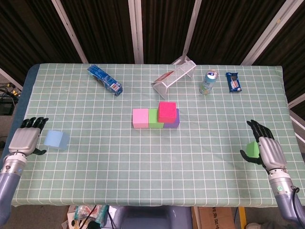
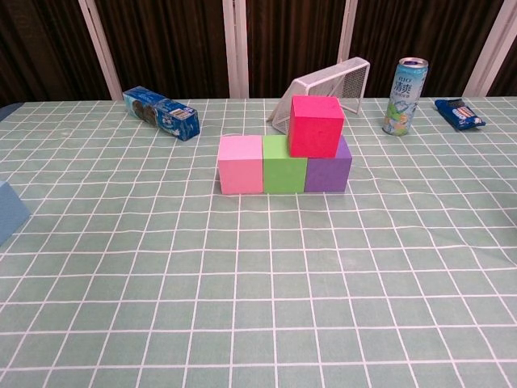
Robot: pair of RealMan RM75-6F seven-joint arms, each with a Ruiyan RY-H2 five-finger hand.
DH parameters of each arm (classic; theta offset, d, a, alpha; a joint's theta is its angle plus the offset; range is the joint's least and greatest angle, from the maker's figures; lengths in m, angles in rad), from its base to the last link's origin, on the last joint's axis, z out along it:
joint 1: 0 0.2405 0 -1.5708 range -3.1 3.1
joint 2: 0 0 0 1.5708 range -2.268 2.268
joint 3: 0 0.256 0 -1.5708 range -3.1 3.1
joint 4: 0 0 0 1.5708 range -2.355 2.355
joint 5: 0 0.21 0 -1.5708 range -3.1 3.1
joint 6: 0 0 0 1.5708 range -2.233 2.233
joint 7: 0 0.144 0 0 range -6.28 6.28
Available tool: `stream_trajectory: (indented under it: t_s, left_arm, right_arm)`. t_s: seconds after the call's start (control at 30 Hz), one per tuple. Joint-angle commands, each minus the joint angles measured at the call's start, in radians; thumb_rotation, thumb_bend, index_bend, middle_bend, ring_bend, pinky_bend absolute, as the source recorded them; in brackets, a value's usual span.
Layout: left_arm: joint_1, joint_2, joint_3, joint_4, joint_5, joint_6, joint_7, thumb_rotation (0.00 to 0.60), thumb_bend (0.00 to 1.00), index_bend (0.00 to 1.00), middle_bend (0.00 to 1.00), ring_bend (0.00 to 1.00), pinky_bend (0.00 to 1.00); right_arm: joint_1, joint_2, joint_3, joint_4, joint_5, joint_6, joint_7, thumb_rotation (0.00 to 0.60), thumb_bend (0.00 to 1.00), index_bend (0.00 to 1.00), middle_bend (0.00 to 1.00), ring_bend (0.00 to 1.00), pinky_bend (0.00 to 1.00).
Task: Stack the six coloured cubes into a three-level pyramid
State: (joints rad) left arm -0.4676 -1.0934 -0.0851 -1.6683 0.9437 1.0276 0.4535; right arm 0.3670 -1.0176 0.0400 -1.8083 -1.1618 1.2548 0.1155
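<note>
A pink cube (image 1: 140, 118), a green cube (image 1: 155, 118) and a purple cube (image 1: 173, 123) form a row mid-table. A magenta cube (image 1: 167, 111) sits on top, over the purple one and partly the green one; the chest view shows the same pink cube (image 2: 240, 164), green cube (image 2: 283, 164), purple cube (image 2: 329, 174) and magenta cube (image 2: 316, 125). A light blue cube (image 1: 57, 140) lies at the left, apart from my left hand (image 1: 26, 137), which holds nothing. A second green cube (image 1: 252, 149) lies beside my right hand (image 1: 267, 149), between thumb and palm, fingers stretched out.
A blue biscuit packet (image 1: 105, 79), a small white toy goal, a drink can (image 1: 208, 82) and a dark snack packet (image 1: 233, 81) stand along the back. Both hands are near the table's side edges. The light blue cube (image 2: 8, 212) shows at the chest view's left edge.
</note>
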Motion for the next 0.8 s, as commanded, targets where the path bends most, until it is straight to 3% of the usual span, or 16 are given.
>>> stream_trajectory:
  t_s: [0.03, 0.23, 0.57, 0.8]
  left_arm:
    - [-0.014, -0.007, 0.024, 0.050, 0.041, -0.046, -0.028, 0.600, 0.05, 0.00, 0.07, 0.00, 0.05]
    - [-0.040, -0.029, 0.046, 0.133, 0.100, -0.112, -0.055, 0.600, 0.05, 0.00, 0.12, 0.00, 0.05]
    - [-0.081, -0.096, 0.047, 0.216, 0.100, -0.173, -0.063, 0.600, 0.06, 0.00, 0.21, 0.00, 0.05]
    - [-0.089, -0.125, 0.046, 0.231, 0.080, -0.174, -0.049, 0.600, 0.20, 0.00, 0.39, 0.04, 0.07]
  right_arm:
    - [-0.004, -0.006, 0.007, 0.000, 0.006, -0.008, -0.007, 0.600, 0.35, 0.00, 0.00, 0.00, 0.02]
    - [-0.011, -0.021, 0.020, 0.000, 0.008, -0.019, -0.032, 0.600, 0.35, 0.00, 0.00, 0.00, 0.02]
    - [-0.024, -0.038, 0.034, 0.000, 0.007, -0.033, -0.063, 0.600, 0.35, 0.00, 0.00, 0.00, 0.02]
    - [-0.034, -0.037, 0.043, -0.003, -0.001, -0.033, -0.058, 0.600, 0.35, 0.00, 0.00, 0.00, 0.02]
